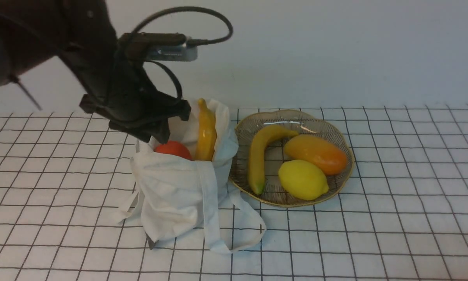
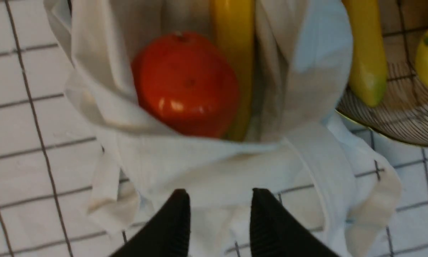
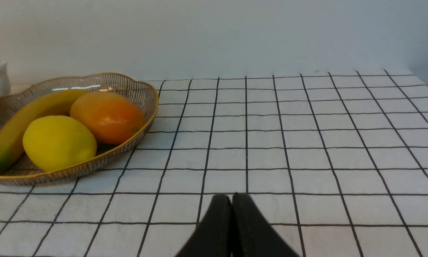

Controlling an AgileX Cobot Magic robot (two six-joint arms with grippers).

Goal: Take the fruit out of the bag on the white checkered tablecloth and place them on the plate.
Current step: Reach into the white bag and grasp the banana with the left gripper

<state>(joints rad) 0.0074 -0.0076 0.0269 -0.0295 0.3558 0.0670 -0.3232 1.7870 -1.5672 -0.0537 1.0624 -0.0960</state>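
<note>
The off-white cloth bag stands open on the white checkered tablecloth, left of the plate. Inside it are a round red-orange fruit and an upright yellow banana. My left gripper is open and empty above the bag's left side. In the left wrist view the gripper hovers over the bag's near edge, short of the red fruit and the banana. My right gripper is shut and empty low over the cloth, right of the plate.
The plate holds another banana with a green tip, an orange oval fruit and a yellow lemon. The bag's strap handles trail on the cloth in front. A plain wall runs behind the table.
</note>
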